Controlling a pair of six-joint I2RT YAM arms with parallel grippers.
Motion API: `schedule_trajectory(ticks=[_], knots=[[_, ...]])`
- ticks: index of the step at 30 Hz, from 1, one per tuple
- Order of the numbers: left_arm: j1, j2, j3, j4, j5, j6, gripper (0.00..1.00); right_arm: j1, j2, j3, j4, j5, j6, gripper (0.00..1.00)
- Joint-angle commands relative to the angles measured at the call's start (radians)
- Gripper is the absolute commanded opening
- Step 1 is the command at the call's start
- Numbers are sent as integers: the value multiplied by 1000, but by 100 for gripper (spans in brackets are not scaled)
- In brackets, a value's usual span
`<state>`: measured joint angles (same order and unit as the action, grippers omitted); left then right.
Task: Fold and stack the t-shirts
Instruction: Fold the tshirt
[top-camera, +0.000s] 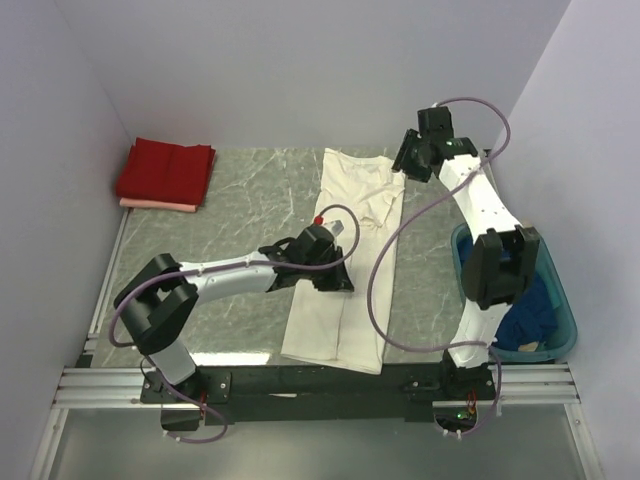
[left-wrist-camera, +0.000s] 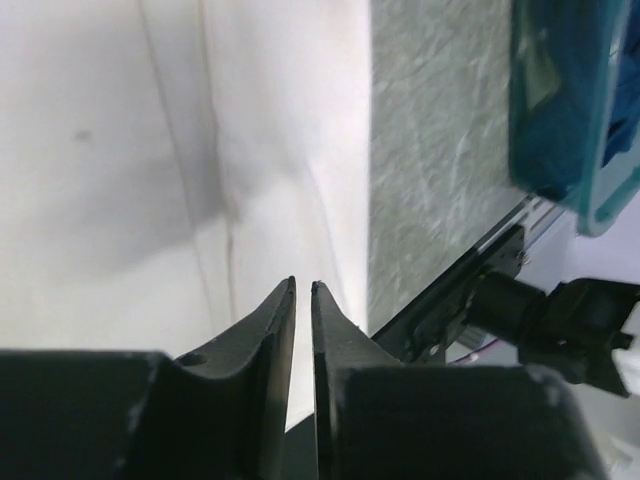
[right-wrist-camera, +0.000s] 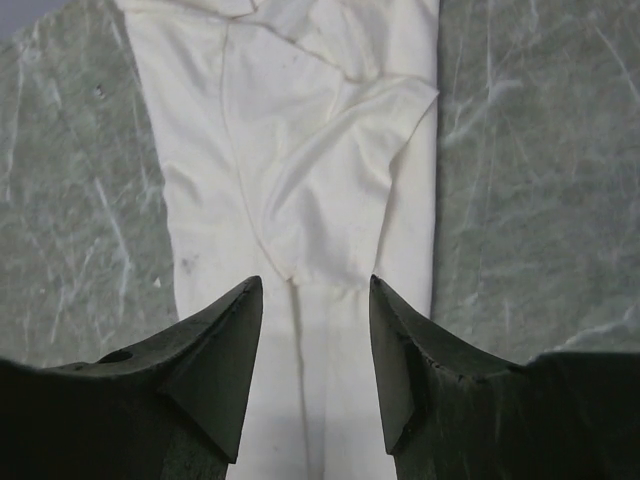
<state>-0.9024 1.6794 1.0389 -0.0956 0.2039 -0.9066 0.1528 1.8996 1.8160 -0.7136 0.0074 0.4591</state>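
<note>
Beneath the right gripper's (right-wrist-camera: 313, 285) spread fingers (right-wrist-camera: 225, 350) lies the cream-white shirt (right-wrist-camera: 300, 150).

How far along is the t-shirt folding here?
Done: red shirt folded atop the pale pink shirt, far left corner. In hand: cream shirt folded into a long strip, left pincer shut over it, right pincer open above its far end. Remaining: dark blue shirt sits in the teal basket.

We see the left arm (top-camera: 230, 270) stretched low to the right from its base, and the left gripper (left-wrist-camera: 303, 285) has its jaws all but closed, with only a slit between them. The right arm (top-camera: 480, 200) rises and reaches far forward, and the right gripper (right-wrist-camera: 315, 285) points down with its jaws well apart.
</note>
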Motion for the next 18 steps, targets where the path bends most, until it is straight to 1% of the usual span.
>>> schedule_trajectory(ticks=[1,3,4,6,9,10,13,16,18], knots=[[-21,-46,-86,-15,5,29,17,45,-36,-105,91,3,41,54],[-32,-59,-144,-7,-10,-1,15,63,-19,-153,121,-1,53,52],[-39,-76,-166,20,-14,-12,14,86,15,-162,132,-1,53,52],[-39,-89,-218,46,-14,-44,14,108,61,-144,131,9,58,51],[-41,-104,-258,79,-17,-67,13,129,171,-77,134,6,56,51],[-41,-107,-263,82,-20,-68,13,131,221,-37,131,3,55,48],[-41,-122,-281,89,-21,-75,13,142,289,29,112,6,56,44],[-39,-126,-284,86,-29,-77,13,152,358,49,91,25,64,37],[-38,-122,-281,86,-29,-77,13,154,383,65,72,16,69,36]])
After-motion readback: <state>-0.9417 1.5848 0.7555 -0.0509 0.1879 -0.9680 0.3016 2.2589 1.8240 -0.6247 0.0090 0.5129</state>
